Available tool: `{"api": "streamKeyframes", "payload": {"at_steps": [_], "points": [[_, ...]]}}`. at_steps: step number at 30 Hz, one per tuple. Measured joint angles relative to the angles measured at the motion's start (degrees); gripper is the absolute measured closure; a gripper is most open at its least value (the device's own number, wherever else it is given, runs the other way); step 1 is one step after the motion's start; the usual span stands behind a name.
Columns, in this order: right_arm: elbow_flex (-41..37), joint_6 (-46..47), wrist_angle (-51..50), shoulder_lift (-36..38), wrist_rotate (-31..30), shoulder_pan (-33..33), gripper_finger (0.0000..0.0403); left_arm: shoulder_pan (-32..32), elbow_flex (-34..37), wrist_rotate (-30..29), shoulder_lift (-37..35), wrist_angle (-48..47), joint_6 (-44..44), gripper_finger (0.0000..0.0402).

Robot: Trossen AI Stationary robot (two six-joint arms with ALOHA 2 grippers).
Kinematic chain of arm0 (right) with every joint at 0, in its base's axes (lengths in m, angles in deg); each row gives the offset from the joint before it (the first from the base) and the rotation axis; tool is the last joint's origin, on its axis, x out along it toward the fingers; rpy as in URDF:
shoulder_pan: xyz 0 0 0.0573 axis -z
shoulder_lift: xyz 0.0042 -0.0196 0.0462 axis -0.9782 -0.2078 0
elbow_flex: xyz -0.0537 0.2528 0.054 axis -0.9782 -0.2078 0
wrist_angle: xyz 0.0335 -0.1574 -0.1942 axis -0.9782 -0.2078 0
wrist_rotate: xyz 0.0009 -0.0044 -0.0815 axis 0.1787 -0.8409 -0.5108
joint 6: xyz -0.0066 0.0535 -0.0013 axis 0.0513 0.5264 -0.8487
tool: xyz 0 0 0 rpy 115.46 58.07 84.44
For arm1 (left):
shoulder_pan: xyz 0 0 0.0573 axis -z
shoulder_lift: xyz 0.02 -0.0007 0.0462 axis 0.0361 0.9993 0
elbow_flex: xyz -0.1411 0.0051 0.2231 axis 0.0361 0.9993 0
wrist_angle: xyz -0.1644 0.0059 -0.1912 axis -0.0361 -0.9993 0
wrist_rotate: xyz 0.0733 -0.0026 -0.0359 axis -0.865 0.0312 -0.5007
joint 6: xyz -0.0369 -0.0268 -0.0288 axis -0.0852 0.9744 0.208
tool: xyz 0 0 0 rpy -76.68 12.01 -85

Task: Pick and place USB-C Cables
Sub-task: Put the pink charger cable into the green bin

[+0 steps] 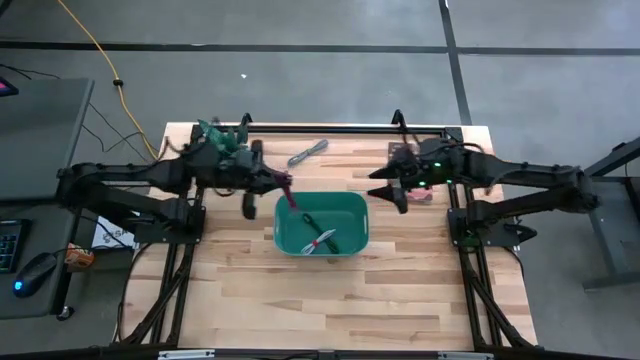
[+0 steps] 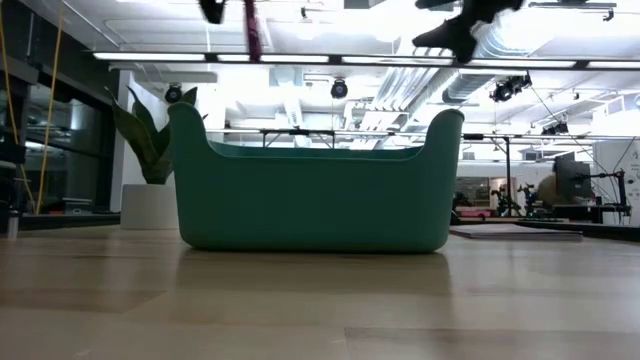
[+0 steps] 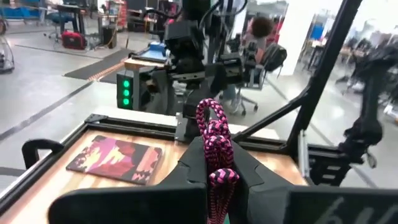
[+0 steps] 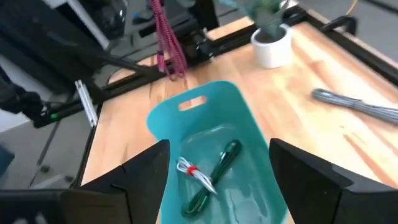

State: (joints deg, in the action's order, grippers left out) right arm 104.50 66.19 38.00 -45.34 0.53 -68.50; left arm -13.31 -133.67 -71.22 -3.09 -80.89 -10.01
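Note:
The teal bin (image 1: 352, 212) stands mid-table, also seen in the low view (image 2: 315, 195) and the right wrist view (image 4: 205, 115). A dark green cable (image 4: 214, 174) and a white cable with a red band (image 4: 194, 173) lie on its floor. The grey cable (image 1: 308, 152) lies on the table beyond the bin. My left gripper (image 1: 282, 188) is above the bin's left end, shut on the magenta-red cable (image 3: 216, 146). My right gripper (image 4: 217, 186) hovers open above the bin's right end (image 1: 385, 190). My left gripper pinches the magenta-red cable bundle between its two fingers (image 3: 193, 165), coming from the table's left. One looped end (image 3: 210, 115) sticks out past the fingertips. The rest hangs lifted clear (image 4: 168, 37) over the bin's left rim, and shows in the low view (image 2: 253, 25).
A pink patterned pad (image 1: 420, 196) lies on the table under the right arm. A white pot with a green plant (image 4: 272, 46) stands at the far left corner (image 1: 225, 135). Black frame rails run along the table's far and side edges. The near half of the table is bare wood.

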Motion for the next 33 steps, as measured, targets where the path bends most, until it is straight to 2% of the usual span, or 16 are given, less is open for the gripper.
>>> {"api": "streamKeyframes", "payload": {"at_steps": [6,12,17,33], "points": [[-6.83,5.34,0.85,11.90,-5.26,-0.88,0.0137,0.42,6.09,-1.29,-10.93,-1.01,4.37,0.0401],[-12.77,5.57,12.61,19.07,-7.47,-3.07,0.0137,2.02,7.48,-3.89,-13.43,-0.77,5.40,0.0401],[-13.55,2.56,17.19,19.75,-8.06,-3.57,0.0137,2.16,7.48,-4.04,-13.02,-0.71,4.97,0.0401],[-13.56,2.34,17.42,19.75,-7.98,-3.57,0.0137,2.16,7.52,-3.60,-12.97,-0.84,4.38,0.0401]]}}
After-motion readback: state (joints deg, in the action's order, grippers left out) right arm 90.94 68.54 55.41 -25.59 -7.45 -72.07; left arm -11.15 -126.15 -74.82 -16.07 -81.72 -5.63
